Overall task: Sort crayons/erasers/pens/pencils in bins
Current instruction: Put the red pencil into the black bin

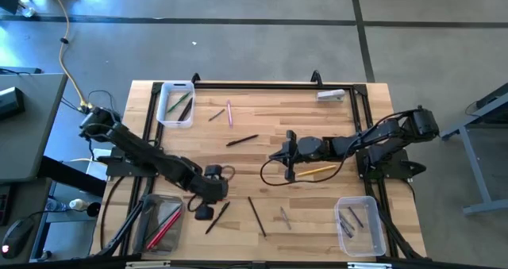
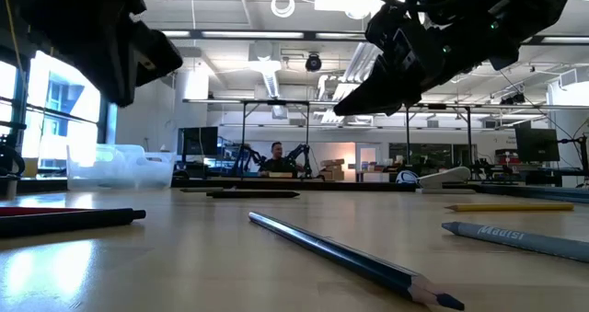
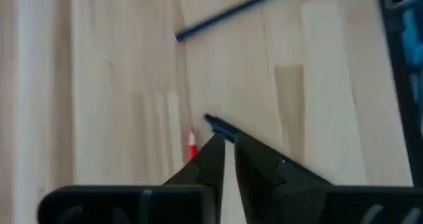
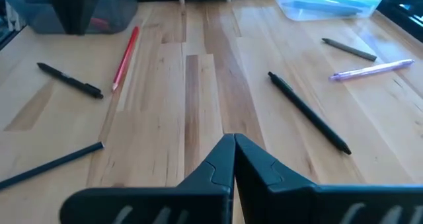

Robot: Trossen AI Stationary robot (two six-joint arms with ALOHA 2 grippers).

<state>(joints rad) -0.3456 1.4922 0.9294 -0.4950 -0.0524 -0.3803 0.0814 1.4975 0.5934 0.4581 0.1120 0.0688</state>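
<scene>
Pens, pencils and crayons lie scattered on the wooden table [image 1: 262,118]. My left gripper [image 3: 228,148] hovers near the front left, fingers a narrow gap apart with nothing between them. A black pen [image 3: 218,126] and a red pencil tip [image 3: 192,146] show just past its fingertips. Beside it stands the grey-tinted bin [image 1: 161,221] holding red sticks. My right gripper [image 4: 233,145] is shut and empty over the table's middle [image 1: 286,154], pointing toward the left edge. A yellow pencil [image 1: 317,171] lies beside it.
A white-rimmed bin [image 1: 176,102] with green sticks stands at the far left, and a clear bin [image 1: 359,225] at the near right. A black pen [image 1: 242,140], a pink pen [image 1: 229,113], a dark pencil [image 1: 256,216] and a grey crayon [image 1: 284,217] lie loose.
</scene>
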